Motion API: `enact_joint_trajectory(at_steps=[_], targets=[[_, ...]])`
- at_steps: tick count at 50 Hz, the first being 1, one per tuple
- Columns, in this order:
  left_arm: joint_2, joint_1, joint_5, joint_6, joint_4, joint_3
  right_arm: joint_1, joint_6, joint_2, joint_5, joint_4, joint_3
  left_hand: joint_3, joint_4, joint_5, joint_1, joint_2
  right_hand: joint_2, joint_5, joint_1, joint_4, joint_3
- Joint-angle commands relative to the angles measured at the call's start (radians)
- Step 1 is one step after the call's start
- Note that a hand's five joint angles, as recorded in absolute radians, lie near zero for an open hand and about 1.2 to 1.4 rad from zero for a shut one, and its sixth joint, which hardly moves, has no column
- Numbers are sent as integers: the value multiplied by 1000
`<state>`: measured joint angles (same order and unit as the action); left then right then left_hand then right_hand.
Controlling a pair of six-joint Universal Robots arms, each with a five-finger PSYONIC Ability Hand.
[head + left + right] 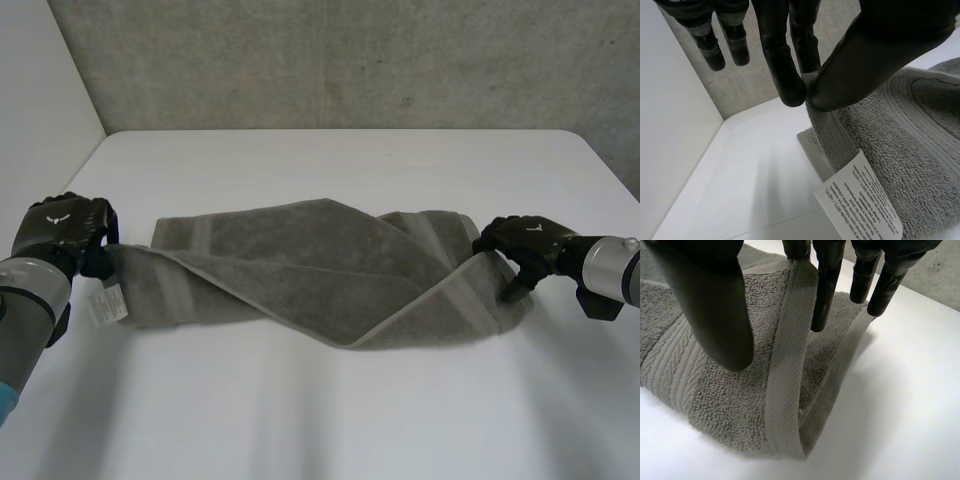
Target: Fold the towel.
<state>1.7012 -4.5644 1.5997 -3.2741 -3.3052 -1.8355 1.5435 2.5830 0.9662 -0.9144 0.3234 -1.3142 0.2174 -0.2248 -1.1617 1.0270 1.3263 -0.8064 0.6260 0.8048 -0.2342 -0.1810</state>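
Towel: a grey towel [310, 270] lies lengthwise across the middle of the white bench [340, 160], between my two hands. An upper layer runs slantwise over the lower one, from the far side near my left hand to the near side towards my right hand.

Left hand: my left hand [65, 228] is at the towel's left end. I grasp that end by pinching its edge between my thumb and one finger. In my left wrist view my other fingers hang straight, apart from the cloth.

Left end of the towel: it is raised a little off the bench at my pinch, and the cloth slopes down from there.

Label: a white care label [860, 202] with small printed text hangs from the towel's edge, just below my left hand.

Right hand: my right hand [525, 240] is at the towel's right end. In my right wrist view the flat woven hem rises off the bench and runs up between my thumb and fingers, but they are not yet closed on the towel.

Right end of the towel: it is folded over on itself below my right hand.

Wall: a grey concrete wall [350, 60] stands behind the bench.
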Motion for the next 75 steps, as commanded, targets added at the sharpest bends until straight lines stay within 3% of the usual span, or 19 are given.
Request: enact_joint_trajectory(at_steps=[1,7,11,14,18,20,21,23,32,37,48,60,71,75], targets=[[-1,-2,0,4,1,1,7,14,8,-1,-21,-10,-43,50,-60,369,70,-83,89,84,60,7],[-2,2,2,16,3,-1,10,28,17,-1,-26,-27,-43,50,-60,369,70,-101,106,102,60,7],[-15,4,0,24,3,-8,12,71,39,-1,-26,-48,-43,50,-60,369,70,177,-171,-175,60,7],[-18,10,0,25,3,-10,20,84,45,0,-33,-69,-43,50,-60,369,70,214,-208,-212,60,7],[-21,12,0,25,3,-16,38,86,49,-1,-47,-82,-43,50,-60,369,70,161,-155,-159,60,7],[-28,12,-6,25,3,-24,47,86,52,-1,-52,-83,-43,50,-60,369,70,-265,271,267,60,7],[-28,12,-6,25,3,-24,47,86,52,-1,-52,-83,-43,50,-60,369,70,-268,274,270,60,7],[-31,12,-21,25,3,-28,47,88,69,-1,-52,-80,-43,50,-60,369,70,-589,595,590,60,7],[-61,1,-61,27,9,-36,4,172,240,40,-95,-80,-43,50,-60,369,70,-590,596,591,60,7],[-103,4,-102,36,70,-36,-144,183,368,133,-99,-80,-43,50,-60,369,70,-590,596,591,60,7],[-184,2,-211,63,168,-51,-282,141,402,241,-99,-143,-43,50,-60,369,70,-590,596,591,60,7],[-284,-13,-230,59,190,-41,-353,86,445,388,-92,-178,-43,50,-60,369,70,-590,596,591,60,7],[-342,-67,-273,67,227,36,-359,104,471,411,-93,-108,-43,50,-60,369,70,-590,596,591,60,7],[-344,-68,-280,102,231,109,-358,187,486,413,-101,-27,-43,50,-60,369,70,-590,596,591,60,7]])
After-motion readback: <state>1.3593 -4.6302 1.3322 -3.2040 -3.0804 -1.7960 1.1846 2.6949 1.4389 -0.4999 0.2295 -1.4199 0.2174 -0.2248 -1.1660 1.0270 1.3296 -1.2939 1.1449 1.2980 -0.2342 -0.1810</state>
